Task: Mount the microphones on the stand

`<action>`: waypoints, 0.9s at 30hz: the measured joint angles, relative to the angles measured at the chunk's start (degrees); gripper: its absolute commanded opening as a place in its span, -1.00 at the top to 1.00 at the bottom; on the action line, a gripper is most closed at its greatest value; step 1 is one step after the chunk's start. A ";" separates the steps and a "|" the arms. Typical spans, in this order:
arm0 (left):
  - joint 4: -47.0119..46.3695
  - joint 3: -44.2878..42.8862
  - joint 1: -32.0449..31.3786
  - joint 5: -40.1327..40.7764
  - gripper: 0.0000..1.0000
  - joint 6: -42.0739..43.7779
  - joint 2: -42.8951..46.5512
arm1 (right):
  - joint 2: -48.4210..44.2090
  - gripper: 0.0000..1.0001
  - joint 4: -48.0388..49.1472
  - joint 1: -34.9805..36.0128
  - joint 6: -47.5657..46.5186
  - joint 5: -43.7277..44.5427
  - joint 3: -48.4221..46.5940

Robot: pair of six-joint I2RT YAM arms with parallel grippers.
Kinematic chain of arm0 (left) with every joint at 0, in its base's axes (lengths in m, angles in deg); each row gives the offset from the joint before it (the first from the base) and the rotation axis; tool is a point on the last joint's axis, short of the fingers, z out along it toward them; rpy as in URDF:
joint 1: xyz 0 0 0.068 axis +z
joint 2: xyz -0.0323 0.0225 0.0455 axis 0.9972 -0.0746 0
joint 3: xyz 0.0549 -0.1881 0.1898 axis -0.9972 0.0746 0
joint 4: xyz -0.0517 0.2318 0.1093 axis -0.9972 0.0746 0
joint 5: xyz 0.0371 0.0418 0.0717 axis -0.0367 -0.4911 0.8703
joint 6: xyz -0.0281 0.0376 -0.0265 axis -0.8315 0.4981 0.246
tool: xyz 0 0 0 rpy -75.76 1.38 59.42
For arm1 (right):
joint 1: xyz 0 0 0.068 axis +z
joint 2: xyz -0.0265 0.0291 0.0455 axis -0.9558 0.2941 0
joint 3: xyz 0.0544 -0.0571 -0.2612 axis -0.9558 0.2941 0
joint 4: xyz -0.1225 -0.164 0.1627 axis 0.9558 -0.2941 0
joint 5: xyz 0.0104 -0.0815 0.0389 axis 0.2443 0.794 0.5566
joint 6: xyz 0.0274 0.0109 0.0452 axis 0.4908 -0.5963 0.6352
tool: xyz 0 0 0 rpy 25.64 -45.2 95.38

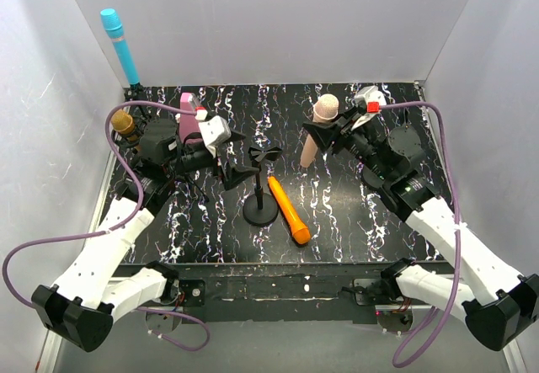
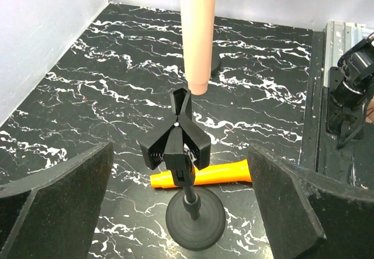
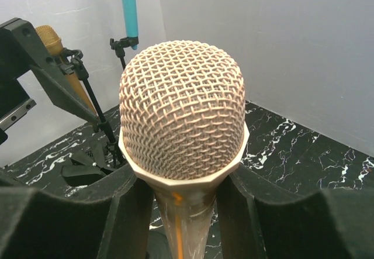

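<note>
While the pale peach-pink stick microphone (image 1: 310, 147) is pinched just beneath its rounded mesh head by the right gripper (image 1: 337, 129), it is held nearly upright, head uppermost, at about 2 o'clock of the small black stand (image 1: 260, 209) set near the middle of the black table veined with white (image 1: 354, 221). Seen from the left wrist, its blunt lower end is hung above and beyond the stand's spring clip (image 2: 175, 142), apart from it. The left gripper (image 1: 229, 167) is spread wide and nothing is gripped by it; it is placed at 9 o'clock of the clip, which is framed between the two dark fingers (image 2: 64, 206). A tapered orange stick microphone (image 1: 289, 210) is laid flat on the table just beside the stand's round base, at its 4 o'clock. A cyan-blue microphone (image 1: 120, 45) is set upright at the 11 o'clock corner, and a gold microphone (image 1: 124, 123) is seen at about 10 o'clock, behind the left arm.
</note>
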 measured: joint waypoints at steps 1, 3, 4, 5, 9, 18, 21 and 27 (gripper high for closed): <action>-0.52 0.00 0.00 0.13 -0.97 -0.37 -0.04 | 0.26 0.97 0.33 0.02 0.07 0.13 0.00; -2.19 0.11 0.00 0.61 -0.96 -1.01 -0.04 | 0.72 0.97 0.96 0.07 0.31 0.57 0.00; -3.17 0.28 0.00 0.90 -0.96 -1.20 0.00 | 0.94 0.97 1.14 0.17 0.55 0.81 0.00; -4.04 0.50 0.00 1.18 -0.96 -1.36 0.00 | 1.18 0.97 1.20 0.26 0.83 1.09 0.00; -6.40 0.81 0.00 1.18 -0.96 -2.32 -0.55 | 2.14 0.97 1.66 0.63 1.64 1.68 0.00; -9.33 2.23 0.00 -2.36 -0.96 -4.26 -4.07 | 2.78 0.97 1.81 0.74 3.04 2.25 0.00; -9.27 2.97 0.00 -2.36 -0.96 -4.48 -4.31 | 2.84 0.97 1.81 0.94 3.39 2.23 0.00; -9.14 3.13 -0.02 -1.53 -0.96 -4.37 -4.37 | 3.91 0.97 2.01 1.51 4.44 1.99 0.00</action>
